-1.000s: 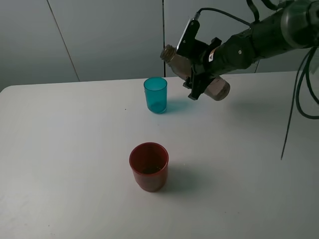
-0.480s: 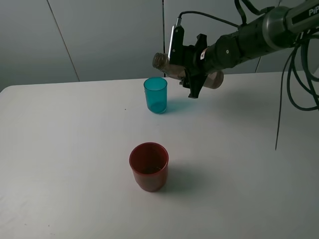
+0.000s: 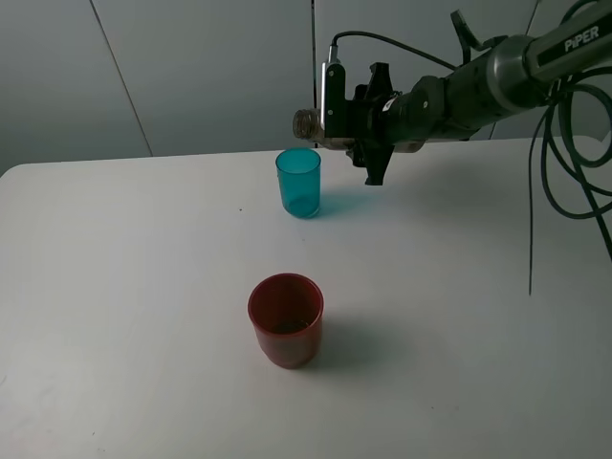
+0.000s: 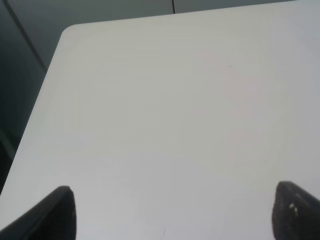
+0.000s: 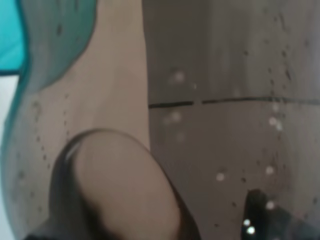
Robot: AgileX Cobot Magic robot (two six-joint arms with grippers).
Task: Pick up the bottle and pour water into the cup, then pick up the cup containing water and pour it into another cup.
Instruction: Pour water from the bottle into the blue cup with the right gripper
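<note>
Right gripper point(image 3: 371, 129) pinching bottle point(image 3: 308, 121); axis near level, mouth toward 9 o'clock, cup point(image 3: 298, 184) just under at 6.

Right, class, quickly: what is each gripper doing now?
Left gripper: open, empty.
Right gripper: closed on the bottle.

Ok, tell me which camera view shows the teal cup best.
Exterior high: the whole teal cup stands upright on the table, below the tilted bottle's mouth. The right wrist view catches only a blurred teal edge past the bottle. The left wrist view shows only table, no cup.
</note>
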